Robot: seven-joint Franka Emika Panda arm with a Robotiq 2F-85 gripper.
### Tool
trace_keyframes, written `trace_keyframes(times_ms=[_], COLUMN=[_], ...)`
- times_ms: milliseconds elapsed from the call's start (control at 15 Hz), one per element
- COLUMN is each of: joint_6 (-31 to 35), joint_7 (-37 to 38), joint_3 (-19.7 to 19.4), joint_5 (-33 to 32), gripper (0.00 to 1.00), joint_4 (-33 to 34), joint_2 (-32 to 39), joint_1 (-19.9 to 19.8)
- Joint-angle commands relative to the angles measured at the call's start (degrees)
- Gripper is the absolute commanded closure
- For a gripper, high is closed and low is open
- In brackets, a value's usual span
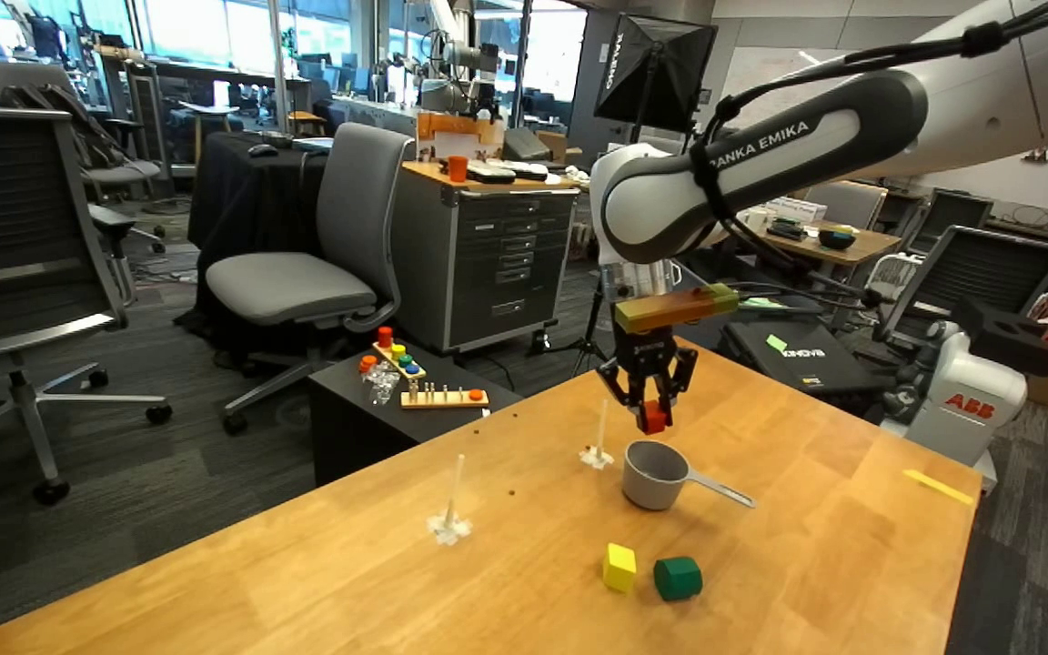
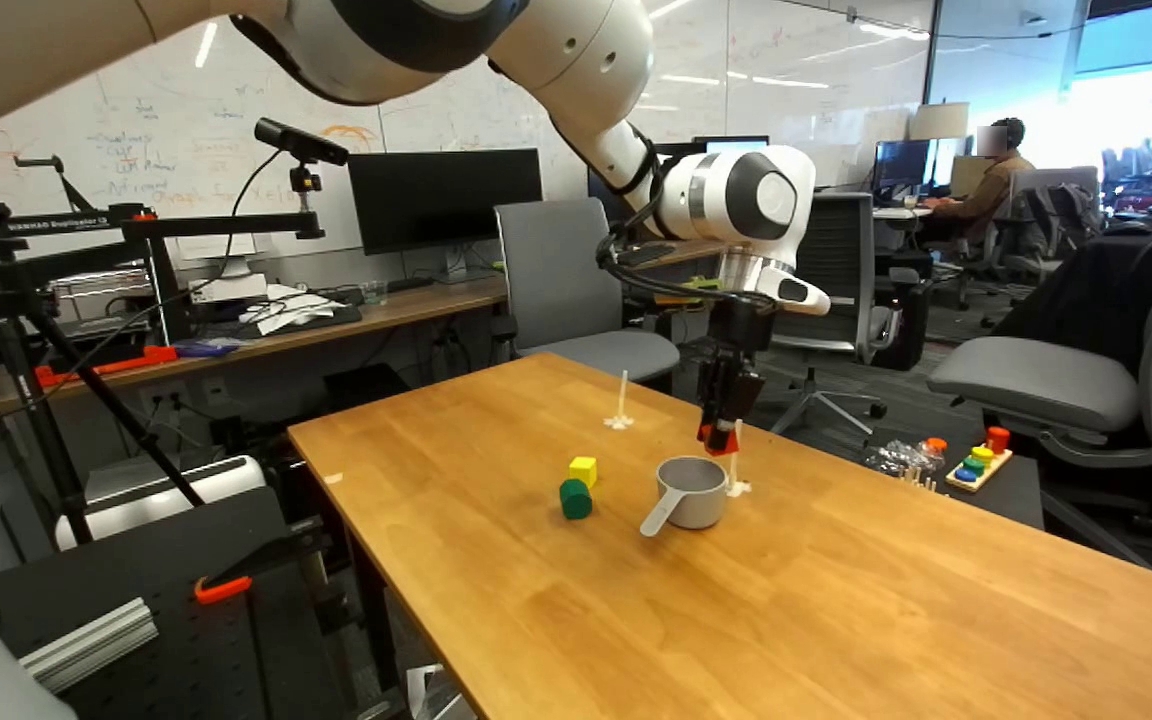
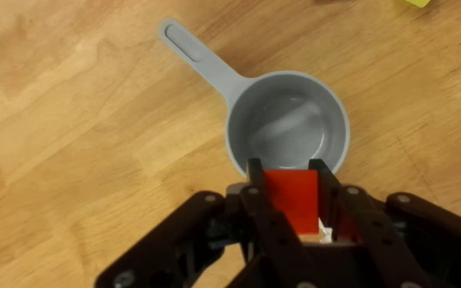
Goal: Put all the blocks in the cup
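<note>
My gripper [image 1: 655, 418] is shut on the red block [image 3: 296, 202] and holds it in the air above the table. The grey cup [image 1: 654, 484] stands upright on the table with its handle out to the side. In the wrist view the cup [image 3: 286, 73] looks empty inside, and the fingertips overlap its near rim. The red block is higher than the cup and by its rim side, not seen inside it. The yellow block [image 1: 619, 568] and the green block [image 1: 678, 579] lie side by side on the table. In the wrist view only a corner of the yellow block [image 3: 418, 2] shows; the green is out of view.
Two thin upright sticks with white taped bases stand on the table [image 1: 306, 546], a near stick [image 1: 456, 487] and a stick beside the cup [image 1: 601, 428]. A low black stand with peg toys [image 1: 445, 398] is past the table edge. A yellow tape strip [image 1: 938, 487] lies on the table.
</note>
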Motion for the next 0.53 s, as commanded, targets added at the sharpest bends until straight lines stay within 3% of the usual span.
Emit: trace_keyframes(times_ms=[0, 200, 267, 400, 467], joint_6=[1.90, 2.88, 3.24, 4.49, 5.31], joint_7=[2.43, 2.66, 2.54, 2.29, 2.02], joint_3=[0.07, -0.96, -0.83, -0.56, -0.54], joint_5=[0.86, 2.21, 2.44, 3.21, 3.27], gripper=[0.89, 0.89, 0.43, 0.37, 0.27], joint_4=[-8.50, -11.78, -12.78, -14.99, -16.13], joint_2=[-5.49, -6.70, -6.93, -7.58, -8.01], joint_1=[0.14, 1.06, 1.18, 1.35, 1.58])
